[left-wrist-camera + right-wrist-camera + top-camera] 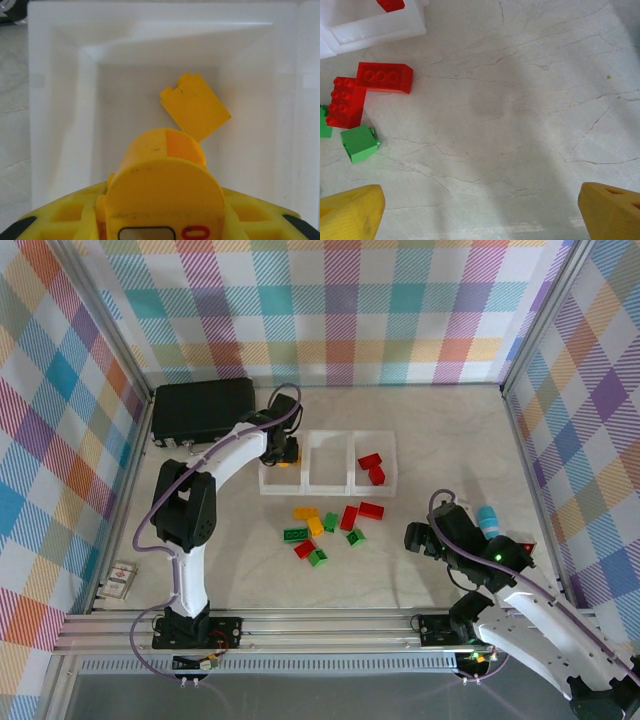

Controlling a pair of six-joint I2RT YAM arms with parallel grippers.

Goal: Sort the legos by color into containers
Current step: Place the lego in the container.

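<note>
Plaid walls in pastel checks box in a pale, veined tabletop, and I've got both arms up on screen. Upper centre of the top view, three white trays sit joined in a row, with a black case off to their left.

My left hand is over the left tray. On its wrist camera the fingers stand apart at the bottom, pinching a rounded yellow piece between them. A yellow brick lies tilted beyond that piece, its lower corner tucked behind it, so I read that as loose, inside the tray's white walls.

The right tray holds two red bricks, one just below the other. Below the trays, mid-frame, loose bricks in red, green and yellow lie scattered close together on the tabletop.

My right hand hangs to the right of that scatter, fingers spread wide over bare tabletop. At the upper left of its wrist camera I see two red ones touching in an L. A green brick lies just below them.

Lower left of the top view, a small card-like thing lies near the frame rail.
</note>
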